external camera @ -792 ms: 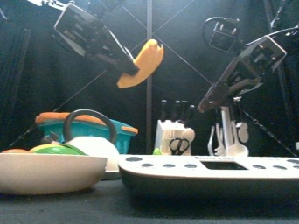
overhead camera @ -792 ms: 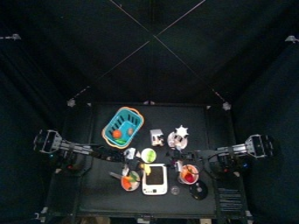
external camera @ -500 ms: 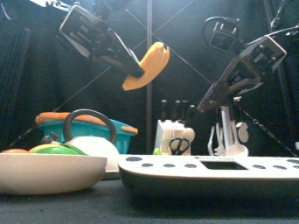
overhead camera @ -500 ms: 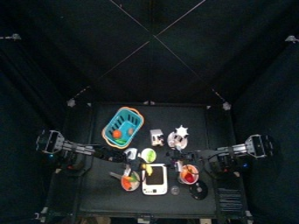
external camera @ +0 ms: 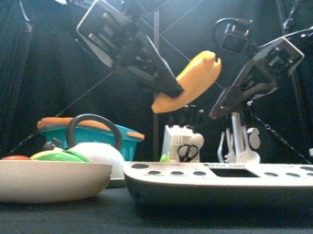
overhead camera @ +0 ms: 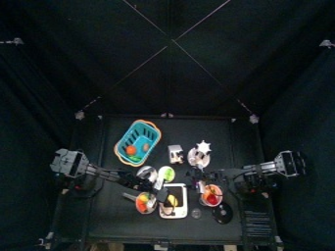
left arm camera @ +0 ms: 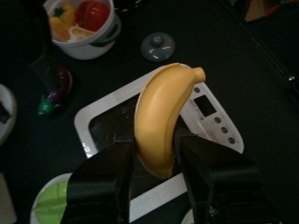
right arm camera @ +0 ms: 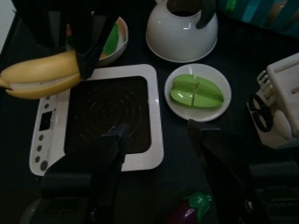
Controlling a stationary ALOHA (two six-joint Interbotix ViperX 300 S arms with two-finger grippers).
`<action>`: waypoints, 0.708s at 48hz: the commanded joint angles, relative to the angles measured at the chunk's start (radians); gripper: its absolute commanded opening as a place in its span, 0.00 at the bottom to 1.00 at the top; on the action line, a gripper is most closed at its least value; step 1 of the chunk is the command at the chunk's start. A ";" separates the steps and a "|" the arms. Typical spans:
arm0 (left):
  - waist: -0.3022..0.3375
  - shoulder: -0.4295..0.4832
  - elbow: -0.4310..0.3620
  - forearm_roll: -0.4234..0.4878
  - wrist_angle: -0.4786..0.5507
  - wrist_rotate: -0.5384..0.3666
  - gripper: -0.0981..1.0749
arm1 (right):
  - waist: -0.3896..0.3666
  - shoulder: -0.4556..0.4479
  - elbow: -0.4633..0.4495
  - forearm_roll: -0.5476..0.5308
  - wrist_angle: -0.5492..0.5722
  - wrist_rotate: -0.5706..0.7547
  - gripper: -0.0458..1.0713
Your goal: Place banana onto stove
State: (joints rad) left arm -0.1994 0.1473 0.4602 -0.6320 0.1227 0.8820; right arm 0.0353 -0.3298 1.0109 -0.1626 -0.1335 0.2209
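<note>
Top view: the stove (overhead camera: 173,203) lies low at centre on the worktop (overhead camera: 105,147).

Front view: the left hand (external camera: 171,93) grips the yellow banana (external camera: 189,80) in mid-air above the stove.

Right wrist view: the right hand (right arm camera: 155,131) is spread wide, holding nothing.

My fingers (left arm camera: 117,175): black. Banana (left arm camera: 162,109): yellow. Stove (right arm camera: 103,116): white rim, dark ridged middle. Basket (overhead camera: 137,141): blue. Bowl (right arm camera: 195,89): white, green pieces inside. Kettle (right arm camera: 183,29): white, black handle. Worktop (right arm camera: 222,144): black.
</note>
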 commanded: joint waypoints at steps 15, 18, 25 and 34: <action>0.026 0.054 -0.040 -0.026 0.000 0.000 0.77 | 0.005 0.021 -0.017 0.005 -0.003 0.000 0.85; 0.037 0.060 -0.037 -0.025 0.000 0.000 0.78 | 0.006 0.028 -0.015 0.005 -0.003 0.000 0.85; 0.060 0.069 -0.037 -0.025 -0.003 0.000 0.78 | 0.011 0.040 -0.017 0.005 -0.003 0.000 0.85; 0.075 0.071 -0.034 -0.023 -0.002 0.002 0.78 | 0.012 0.044 -0.018 0.005 -0.003 0.000 0.85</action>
State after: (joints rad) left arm -0.1335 0.2286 0.4403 -0.6550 0.1243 0.8820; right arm 0.0445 -0.2761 1.0109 -0.1595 -0.1319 0.2209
